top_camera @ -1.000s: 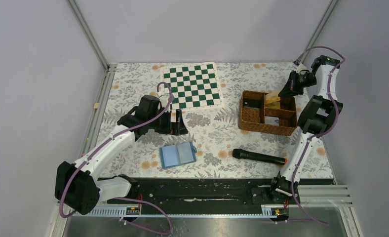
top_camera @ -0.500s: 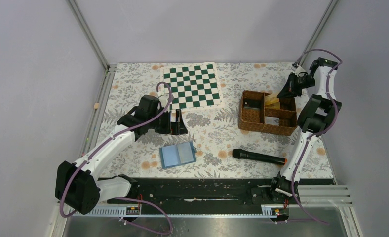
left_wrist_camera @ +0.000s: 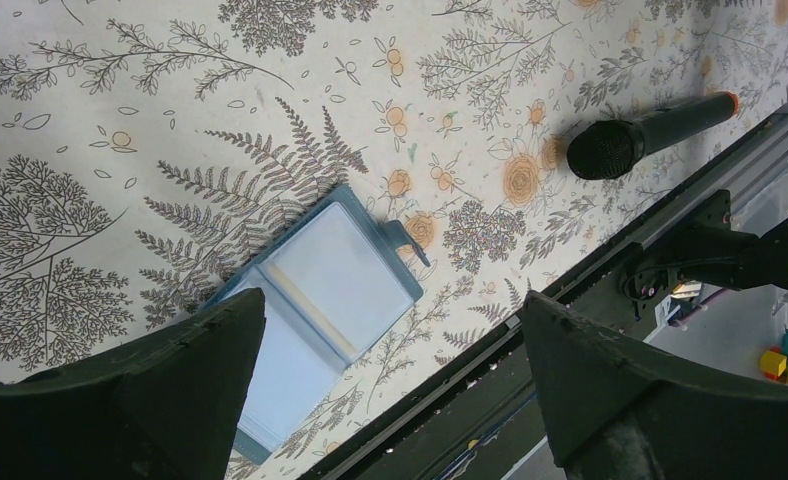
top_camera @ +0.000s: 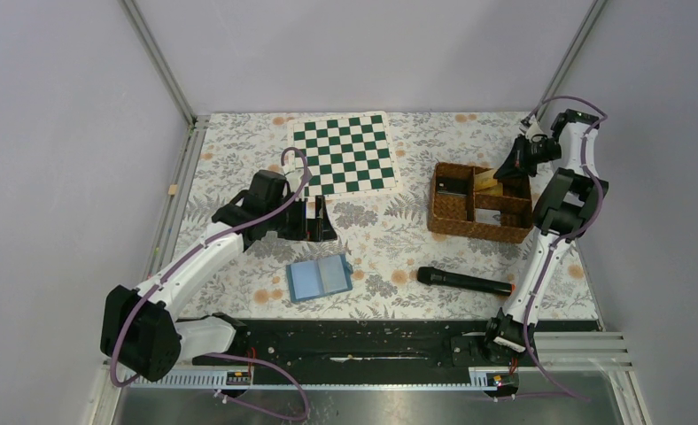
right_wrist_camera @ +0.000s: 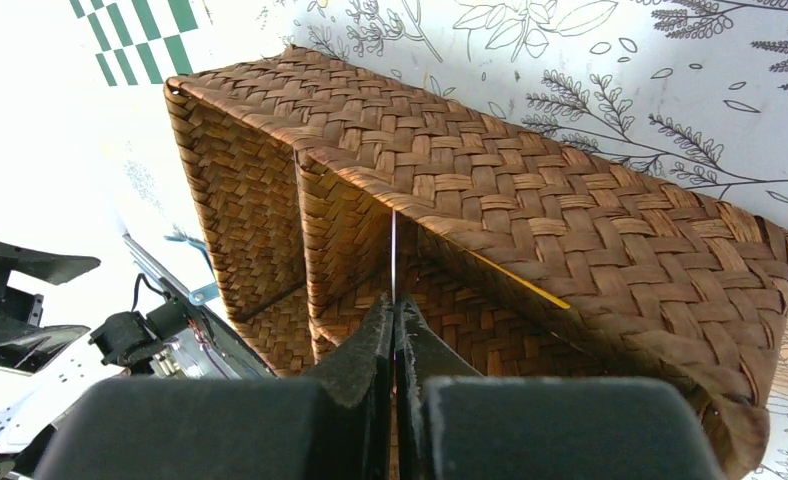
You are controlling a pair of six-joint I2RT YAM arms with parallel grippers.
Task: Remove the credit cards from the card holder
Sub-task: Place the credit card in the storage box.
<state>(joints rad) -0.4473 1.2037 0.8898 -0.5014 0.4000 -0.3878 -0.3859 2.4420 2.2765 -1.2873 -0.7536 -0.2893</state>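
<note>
While the left gripper (top_camera: 317, 221) hangs with fingers spread wide and nothing in them, the holder (top_camera: 320, 278) lies open flat just near of it, near-centre of the table. We see a tan card's edge in its pale pockets. Right of that lies a mic (top_camera: 465, 282), then the basket (top_camera: 452, 220) at far right. Over it the right gripper (right_wrist_camera: 394, 310) is clenched on a card (right_wrist_camera: 393, 250), seen edge-on above a divider. Risks, as we judge: that thin pinch could slip, or the card could snag the wicker and tip out onto the table. The left fingers, if lowered, could shove the loose holder. Surface is a floral cloth (top_camera: 239, 150) with a chequered board (top_camera: 345, 152) far-centre. Plain grey walls, metal frame posts.
</note>
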